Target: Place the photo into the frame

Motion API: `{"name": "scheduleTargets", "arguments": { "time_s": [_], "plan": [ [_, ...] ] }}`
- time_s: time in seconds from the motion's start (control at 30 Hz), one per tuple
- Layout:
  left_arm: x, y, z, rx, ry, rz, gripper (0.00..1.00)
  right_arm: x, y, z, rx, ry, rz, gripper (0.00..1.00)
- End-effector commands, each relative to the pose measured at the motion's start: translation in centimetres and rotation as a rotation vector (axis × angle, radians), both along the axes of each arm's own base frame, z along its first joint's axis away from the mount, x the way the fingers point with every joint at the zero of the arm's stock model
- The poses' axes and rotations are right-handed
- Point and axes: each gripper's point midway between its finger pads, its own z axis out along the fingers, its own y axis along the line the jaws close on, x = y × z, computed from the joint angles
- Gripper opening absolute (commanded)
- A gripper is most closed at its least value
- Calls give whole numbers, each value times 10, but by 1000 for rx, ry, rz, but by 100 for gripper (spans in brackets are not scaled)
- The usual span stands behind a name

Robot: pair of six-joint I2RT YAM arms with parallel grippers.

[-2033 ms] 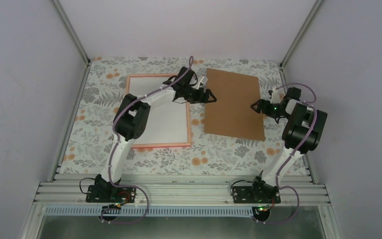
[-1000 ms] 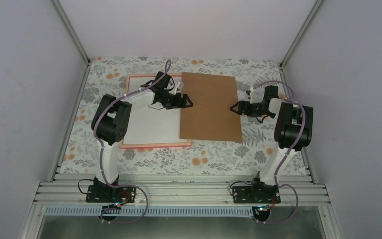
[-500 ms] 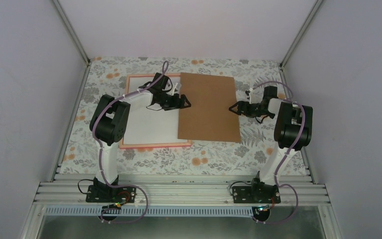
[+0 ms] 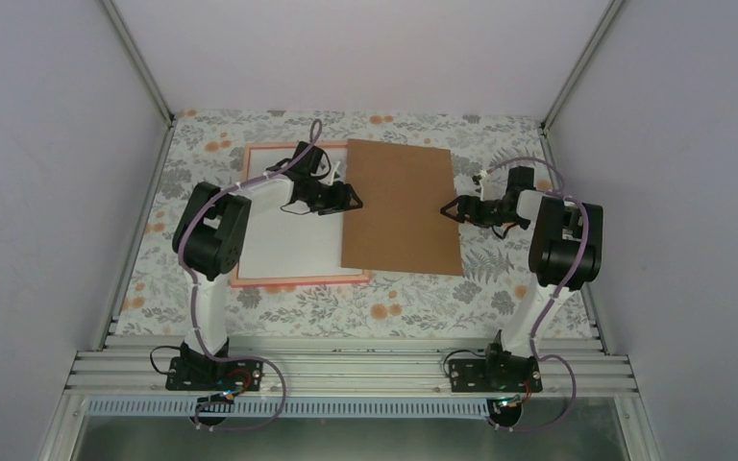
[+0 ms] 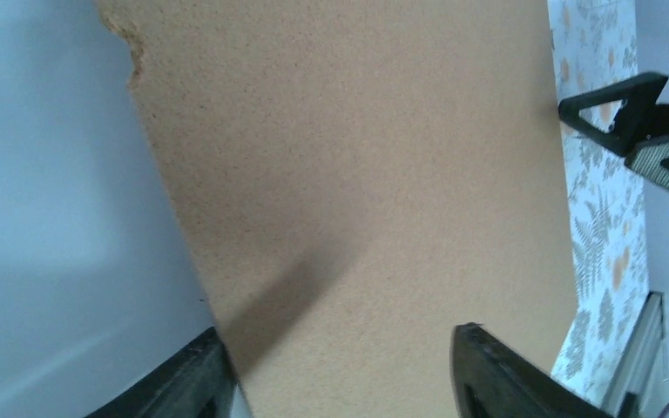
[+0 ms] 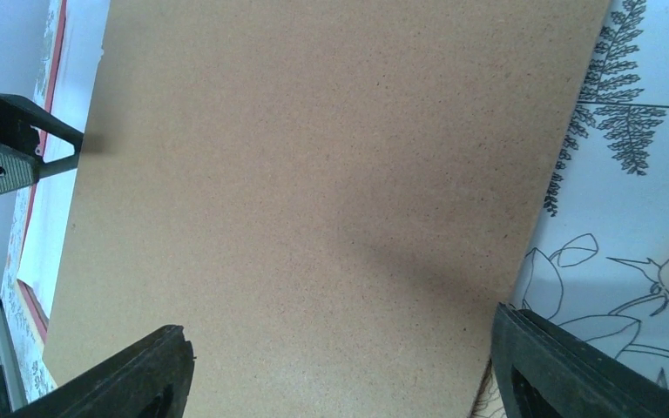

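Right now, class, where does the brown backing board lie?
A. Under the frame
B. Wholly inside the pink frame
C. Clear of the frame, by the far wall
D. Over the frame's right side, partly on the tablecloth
D: in the top view the brown backing board covers the right rail of the pink frame and runs out onto the floral tablecloth.

The frame [image 4: 298, 279] lies left on the counter [image 4: 394, 298], the backing board [image 4: 402, 206] right of it, overlapping its right rail. The left end effector [image 4: 351, 199] is at the board's left edge, the right end effector [image 4: 450, 209] at its right edge.
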Motion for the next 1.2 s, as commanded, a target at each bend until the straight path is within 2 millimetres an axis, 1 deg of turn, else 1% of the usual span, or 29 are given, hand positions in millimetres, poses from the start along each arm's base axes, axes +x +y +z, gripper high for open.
{"name": "scheduleTargets", "arguments": {
  "time_s": [0.0, 0.07, 0.17, 0.23, 0.3, 0.4, 0.47, 0.67, 0.7, 0.77, 0.8, 0.83, 0.87, 0.9, 1.0, 1.07, 1.1, 1.17],
  "plan": [
    [-2, -22, 56, -138, -91, -63, 56, -64, 8, -58, -43, 345, -13, 85],
    [-4, -28, 74, -172, -116, -87, 45, -64, 8, -57, -42, 341, -10, 84],
    [-6, -36, 99, -216, -144, -109, 36, -63, 10, -53, -34, 328, -4, 84],
    [-8, -40, 108, -244, -143, -111, 31, -63, 11, -50, -24, 317, 2, 83],
    [-10, -43, 113, -265, -136, -115, 30, -61, 13, -45, -10, 304, 5, 83],
    [-13, -50, 113, -294, -108, -124, 31, -60, 16, -40, 10, 289, 10, 83],
    [-14, -55, 109, -310, -76, -130, 32, -59, 17, -36, 23, 278, 14, 82],
    [1, -60, 99, -297, -32, -81, 32, -57, 17, -25, 22, 242, 12, 82],
    [3, -60, 99, -289, -34, -72, 29, -57, 17, -23, 17, 237, 13, 82],
    [6, -59, 105, -281, -53, -71, 19, -55, 15, -16, 10, 212, 8, 83],
    [8, -59, 109, -266, -79, -71, 10, -53, 13, -11, 11, 195, 4, 83],
    [10, -59, 115, -252, -110, -80, 5, -49, 10, -4, 12, 172, -5, 84],
    [11, -59, 123, -238, -144, -89, 3, -45, 6, 4, 11, 146, -17, 85],
    [15, -58, 131, -223, -178, -90, 3, -40, 1, 14, 11, 113, -33, 86],
    [21, -56, 166, -191, -308, -114, 2, -25, -27, 49, 2, -1, -100, 88],
    [22, -57, 191, -170, -403, -134, 2, -15, -47, 78, -17, -95, -141, 90],
    [21, -59, 205, -163, -453, -150, 2, -11, -58, 98, -34, -157, -162, 90],
    [16, -63, 238, -138, -577, -192, 2, -6, -82, 134, -66, -261, -214, 95]
  ]
}}
